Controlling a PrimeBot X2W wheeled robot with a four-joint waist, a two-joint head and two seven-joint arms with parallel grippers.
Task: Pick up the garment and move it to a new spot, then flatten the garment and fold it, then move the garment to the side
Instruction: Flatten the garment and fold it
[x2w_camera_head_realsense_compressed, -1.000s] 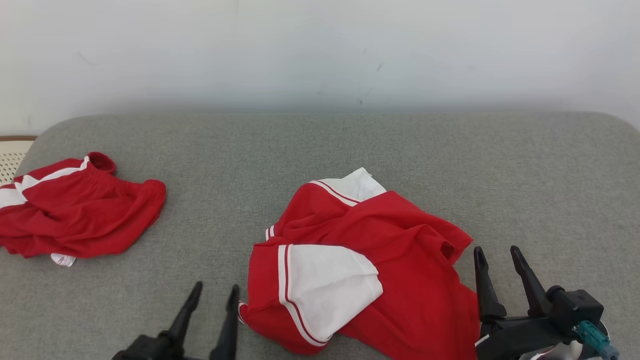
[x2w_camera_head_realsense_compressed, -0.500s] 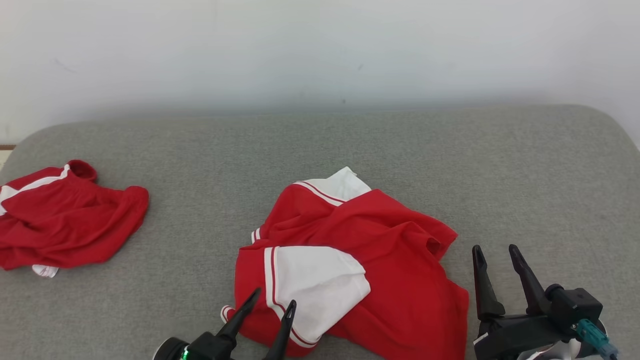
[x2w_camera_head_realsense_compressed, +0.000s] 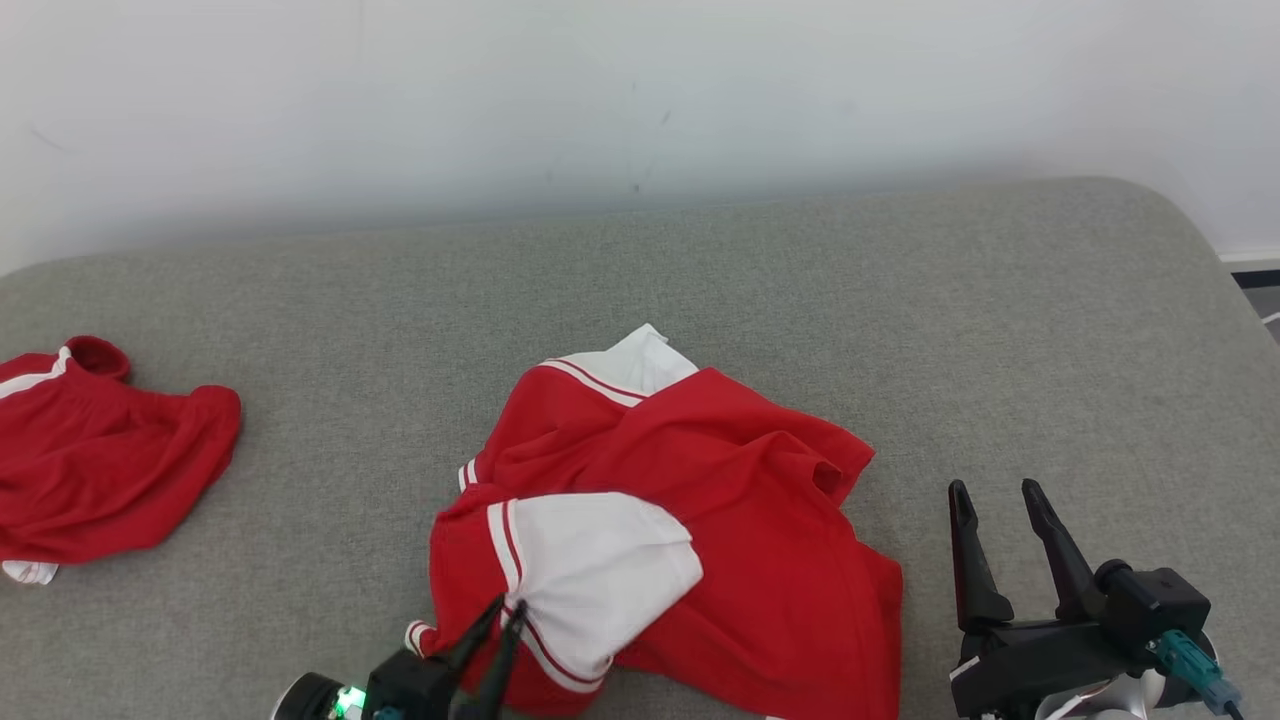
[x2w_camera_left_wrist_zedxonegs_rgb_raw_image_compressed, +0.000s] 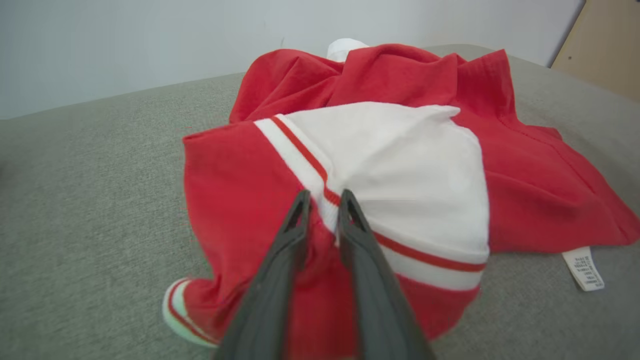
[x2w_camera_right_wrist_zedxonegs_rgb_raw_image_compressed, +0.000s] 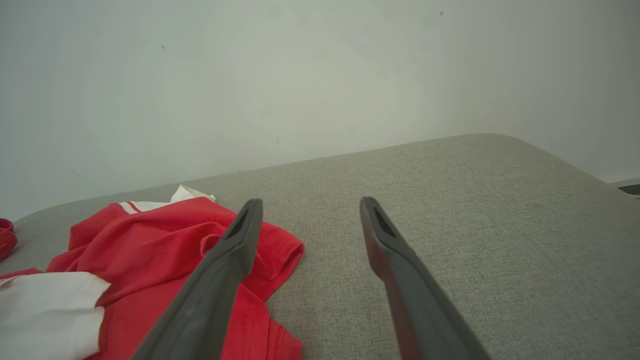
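Garment (x2w_camera_head_realsense_compressed: 700, 520) pinched in my left claw (x2w_camera_left_wrist_zedxonegs_rgb_raw_image_compressed: 324, 196). The fingers stand close together on a fold where the red stripe meets the white panel, with cloth bunched between the tips. The hold is at its near-left corner, and all of it lies on the pad (x2w_camera_head_realsense_compressed: 900, 300). It is red with white panels, crumpled, at the pad's front edge, about midway along.

My right claw (x2w_camera_head_realsense_compressed: 995, 490) is spread wide and holds nothing. It is over bare pad just right of the red hem, toward the front right corner.

A white tag (x2w_camera_left_wrist_zedxonegs_rgb_raw_image_compressed: 582, 267) lies on the pad at the hem. A second red piece (x2w_camera_head_realsense_compressed: 100, 460) is heaped at the left edge, well apart. A pale wall (x2w_camera_head_realsense_compressed: 640, 100) stands behind the back edge.
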